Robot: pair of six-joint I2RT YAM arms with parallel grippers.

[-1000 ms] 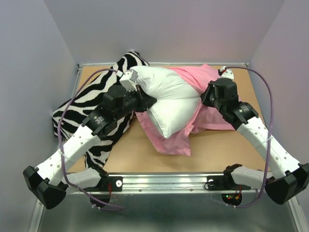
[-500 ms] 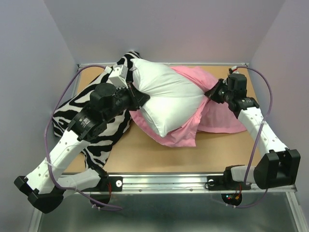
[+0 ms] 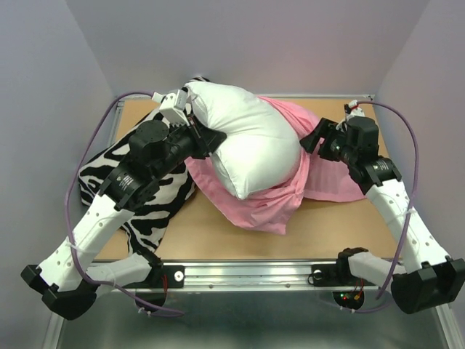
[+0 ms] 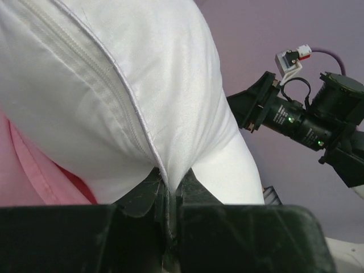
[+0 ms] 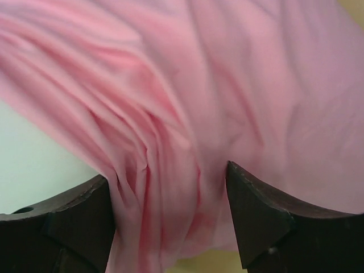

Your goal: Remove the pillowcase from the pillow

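We are clamping the left gripper (image 4: 169, 185) on the plump white pillow (image 3: 251, 142) by its seam, and should be closing the right gripper (image 5: 166, 172), whose fingers are standing apart around the pink satin pillowcase (image 5: 227, 85), before pulling.

Bare table (image 3: 218, 243) at front — zebra-striped cloth (image 3: 154, 212) at left, pillowcase (image 3: 270, 207) mid-table.

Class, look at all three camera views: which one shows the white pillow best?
The top external view: the pillow shows nearly whole, with the pillowcase bunched beneath it. The left wrist view shows a large part of it, its piped edge pinched in the left gripper. The right wrist view shows just a white sliver beside pink fabric.
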